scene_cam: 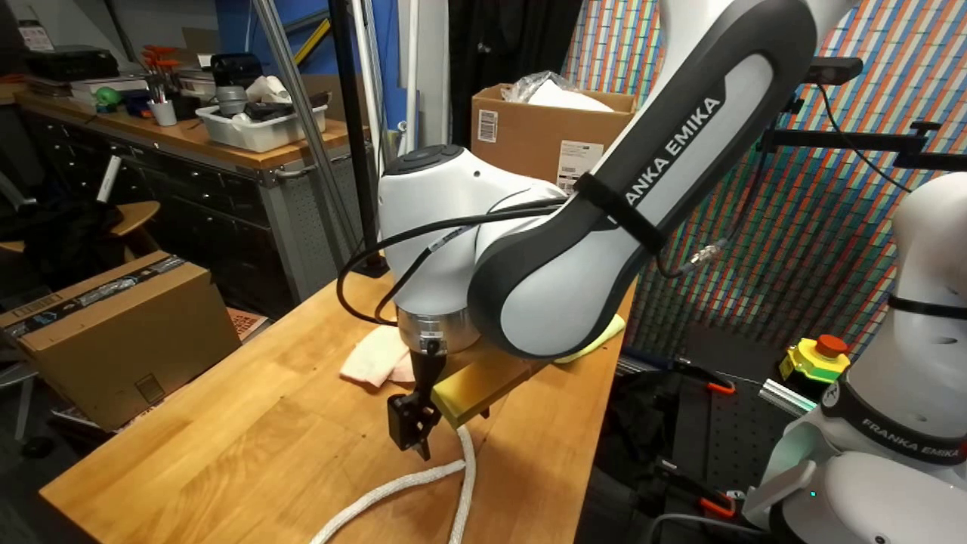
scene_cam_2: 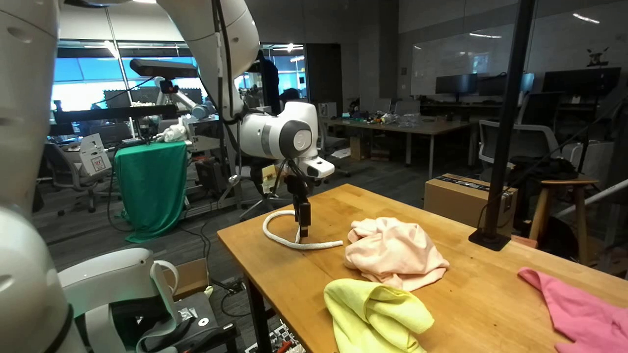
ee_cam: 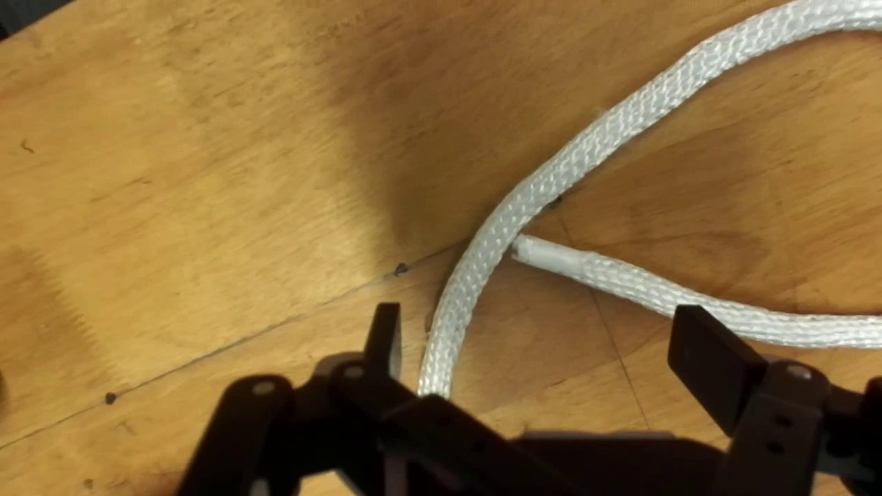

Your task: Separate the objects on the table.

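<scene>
On the wooden table (scene_cam_2: 471, 289), a white cord (ee_cam: 575, 158) lies in a loop, one end meeting its own side. My gripper (ee_cam: 541, 337) points down over it, open. In the wrist view a stretch of cord shows between the fingers, with another stretch passing behind the right-hand fingertip; nothing is gripped. In an exterior view, the gripper (scene_cam_2: 303, 231) stands within the cord's area, beside a crumpled cream-beige cloth (scene_cam_2: 392, 252). A yellow-green cloth (scene_cam_2: 375, 316) lies along the near edge. Apart from these, a pink cloth (scene_cam_2: 586, 311) rests at the far right.
A black post (scene_cam_2: 501, 147) rises from the table's edge past the cream-beige cloth. One cardboard box (scene_cam: 143, 347) sits off the table, and another (scene_cam: 521, 140) stands behind the arm. A second robot arm (scene_cam: 899, 378) is beside the table.
</scene>
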{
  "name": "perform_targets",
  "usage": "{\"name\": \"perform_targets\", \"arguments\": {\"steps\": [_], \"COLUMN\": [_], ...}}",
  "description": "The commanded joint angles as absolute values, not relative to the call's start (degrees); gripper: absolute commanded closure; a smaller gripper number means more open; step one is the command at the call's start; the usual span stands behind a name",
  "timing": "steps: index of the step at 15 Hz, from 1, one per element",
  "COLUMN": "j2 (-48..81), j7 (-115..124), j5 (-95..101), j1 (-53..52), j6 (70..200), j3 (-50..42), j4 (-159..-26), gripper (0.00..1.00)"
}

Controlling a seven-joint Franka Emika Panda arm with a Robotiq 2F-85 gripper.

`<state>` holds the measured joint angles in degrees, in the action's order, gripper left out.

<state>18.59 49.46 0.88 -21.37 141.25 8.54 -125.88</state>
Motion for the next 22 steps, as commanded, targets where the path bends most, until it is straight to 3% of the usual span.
{"name": "perform_targets", "arguments": {"steps": [1, 22], "j2": [19.0, 21.3], "j7": [51.7, 51.1], "j5": [2.5, 4.7], "j1": [-22.0, -20.6], "j6": [142.3, 144.8], "j3": [7.8, 4.5], "j4": [-126.0, -125.7], "gripper": [0.0, 0.0]}}
